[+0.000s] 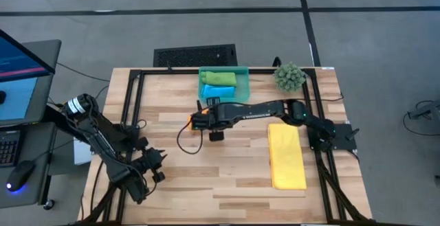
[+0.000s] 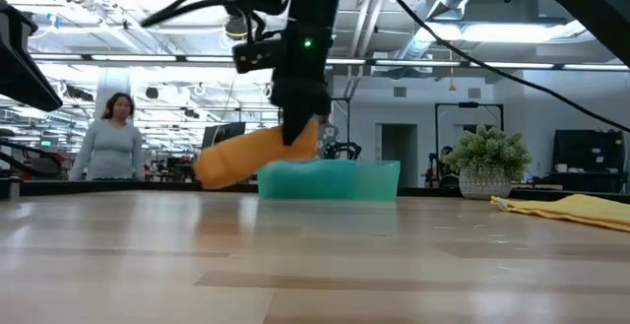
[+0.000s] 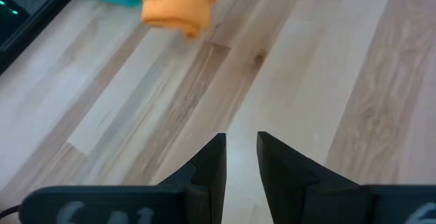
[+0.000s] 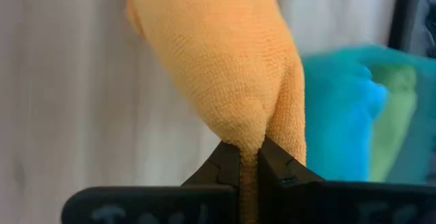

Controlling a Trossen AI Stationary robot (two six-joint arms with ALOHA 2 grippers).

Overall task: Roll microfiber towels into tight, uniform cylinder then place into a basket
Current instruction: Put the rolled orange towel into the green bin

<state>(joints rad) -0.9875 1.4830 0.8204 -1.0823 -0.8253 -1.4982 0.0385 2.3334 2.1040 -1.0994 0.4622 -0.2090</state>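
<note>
While the right hand [image 1: 200,121] hangs above the middle of the table [image 1: 234,185], its fingers are pinched tight on one end of the rolled orange towel [image 2: 251,157]; the low view shows the roll clear of the table, tilted, its free end drooping away from the hand; the right wrist view shows the cloth bulging out just past the clamped fingertips. What the coming move turns on is where the basket [image 1: 242,75] lies from that roll: just beyond it toward the far edge of the table, near but not under it, so I judge the roll must travel a little farther back before it can be lowered. Inside the basket the green towel [image 1: 218,78] and the blue towel [image 1: 221,91] already lie side by side, long axes running across the table; the orange roll would best be turned to match. Off to the right, the yellow towel [image 1: 287,156] lies flat and unrolled; the left hand [image 1: 155,164] waits near the left front corner, fingers slightly apart, holding nothing, well away from the basket.
</note>
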